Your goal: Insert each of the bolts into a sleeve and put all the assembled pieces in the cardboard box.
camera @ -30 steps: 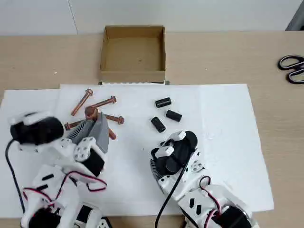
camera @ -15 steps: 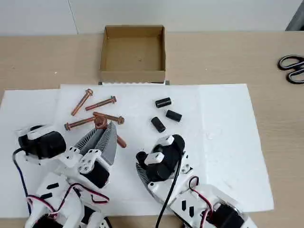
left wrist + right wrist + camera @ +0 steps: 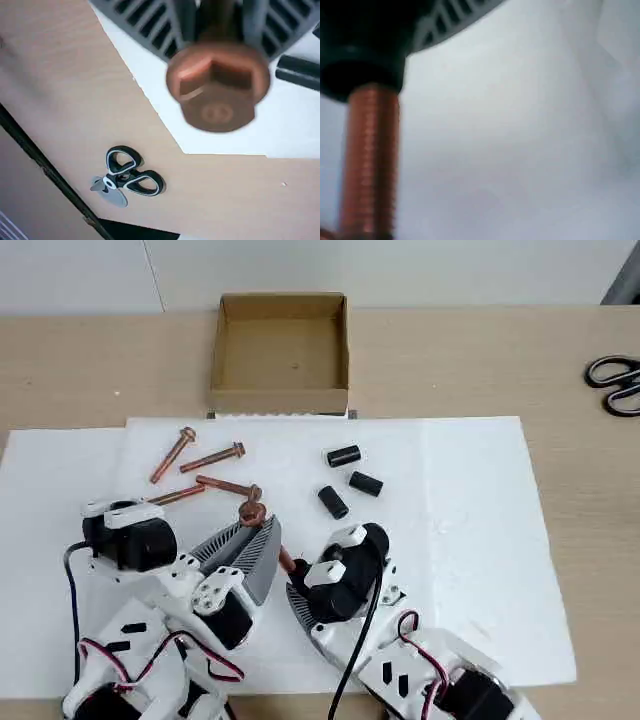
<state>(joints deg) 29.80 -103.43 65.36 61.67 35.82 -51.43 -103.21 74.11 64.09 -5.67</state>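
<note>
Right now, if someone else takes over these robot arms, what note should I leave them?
Left gripper: jaws shut on a copper hex-head bolt.
Right gripper: jaws shut on a black cylindrical sleeve, the bolt's threaded end at its mouth.
Four more copper bolts and three black sleeves lie loose on the white paper sheet.
Nothing is in the brown cardboard box yet.
Left: finish this pair, assemble the rest, box all.

White arms (image 3: 128, 632), blk motors (image 3: 132, 543), grey ribbed fingers (image 3: 264, 558)

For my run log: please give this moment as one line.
left end effector: holds bolt | right end effector: holds sleeve | bolt tip in sleeve | cardboard box: empty
</note>
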